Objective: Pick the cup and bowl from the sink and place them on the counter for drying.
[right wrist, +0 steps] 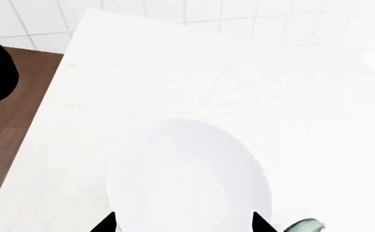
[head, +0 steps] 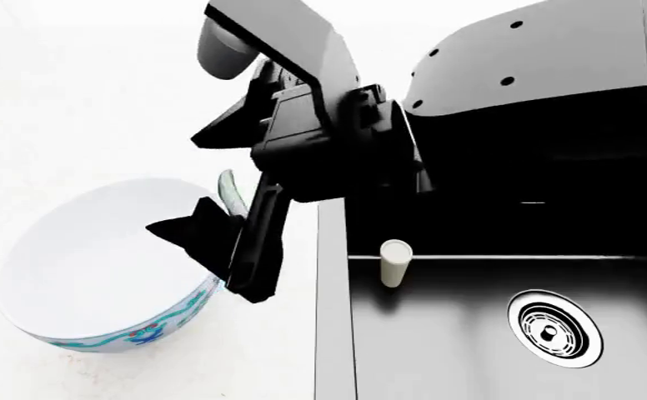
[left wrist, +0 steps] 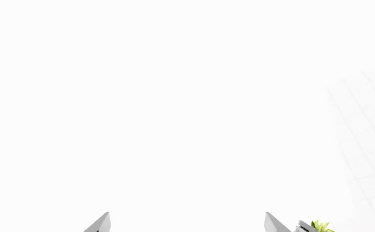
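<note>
the bowl sat on the counter left of the sink. the right gripper hung over its right rim, jaws spread wide, holding nothing. the cup stood upright in the sink by the far wall. the left gripper was parted and empty.

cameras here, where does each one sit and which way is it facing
Head view: on the robot's head, looking down at the bowl on the counter, and the cup in the sink; a dark arm crosses it.
Left wrist view: near the left gripper, facing the pale wall; two finger tips and a plant show.
Right wrist view: near the right gripper, above the bowl; dark finger tips show.
Head and right wrist views share the bowl.
</note>
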Motion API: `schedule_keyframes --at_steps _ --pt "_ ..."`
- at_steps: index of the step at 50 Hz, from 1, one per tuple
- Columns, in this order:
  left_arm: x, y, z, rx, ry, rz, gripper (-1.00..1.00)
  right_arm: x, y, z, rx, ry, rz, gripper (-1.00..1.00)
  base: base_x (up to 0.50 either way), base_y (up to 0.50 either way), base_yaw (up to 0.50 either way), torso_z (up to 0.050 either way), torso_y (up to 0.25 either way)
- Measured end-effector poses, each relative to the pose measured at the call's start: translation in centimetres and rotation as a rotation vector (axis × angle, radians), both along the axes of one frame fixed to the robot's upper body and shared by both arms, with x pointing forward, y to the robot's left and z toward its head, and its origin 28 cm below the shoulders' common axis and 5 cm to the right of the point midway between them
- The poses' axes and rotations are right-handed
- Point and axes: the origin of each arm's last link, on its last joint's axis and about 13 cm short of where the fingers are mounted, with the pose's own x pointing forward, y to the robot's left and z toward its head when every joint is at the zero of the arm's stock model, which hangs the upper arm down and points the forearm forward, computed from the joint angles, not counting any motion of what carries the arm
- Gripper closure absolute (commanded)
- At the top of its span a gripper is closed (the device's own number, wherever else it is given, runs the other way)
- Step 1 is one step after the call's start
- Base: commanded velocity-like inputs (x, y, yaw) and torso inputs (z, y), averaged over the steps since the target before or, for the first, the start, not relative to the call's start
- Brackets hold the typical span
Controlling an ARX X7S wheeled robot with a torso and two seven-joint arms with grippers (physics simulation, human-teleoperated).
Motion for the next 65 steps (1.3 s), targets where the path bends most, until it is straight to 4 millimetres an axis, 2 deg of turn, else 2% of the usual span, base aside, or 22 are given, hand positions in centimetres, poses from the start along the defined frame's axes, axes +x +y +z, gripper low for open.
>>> schedule_keyframes --at_steps 8,20,29,47,65 --pt "0.0 -0.1 0.1 0.004 -0.002 0.000 -1.00 -0.2 -3.1 -0.4 0.065 -0.004 -0.087 -1.00 0.00 0.00 0.00 0.000 0.000" --pt "0.2 -0.1 0.2 0.009 -0.002 -0.001 -1.00 -1.1 -7.8 -1.9 0.148 0.014 -0.248 -1.00 0.00 0.00 0.00 0.000 0.000" --pt "0.4 -0.2 0.2 0.007 -0.003 -0.002 -1.00 -2.0 -10.5 -3.1 0.177 0.039 -0.354 -1.00 0.00 0.00 0.00 0.000 0.000" --pt "0.5 -0.1 0.1 0.003 -0.007 -0.001 -1.00 -3.5 -13.8 -5.3 0.177 0.123 -0.522 -1.00 0.00 0.00 0.00 0.000 0.000" --pt "0.5 0.0 0.1 0.004 -0.010 -0.001 -1.00 -4.0 -15.4 -8.2 0.095 0.204 -0.659 -1.00 0.00 0.00 0.00 0.000 0.000"
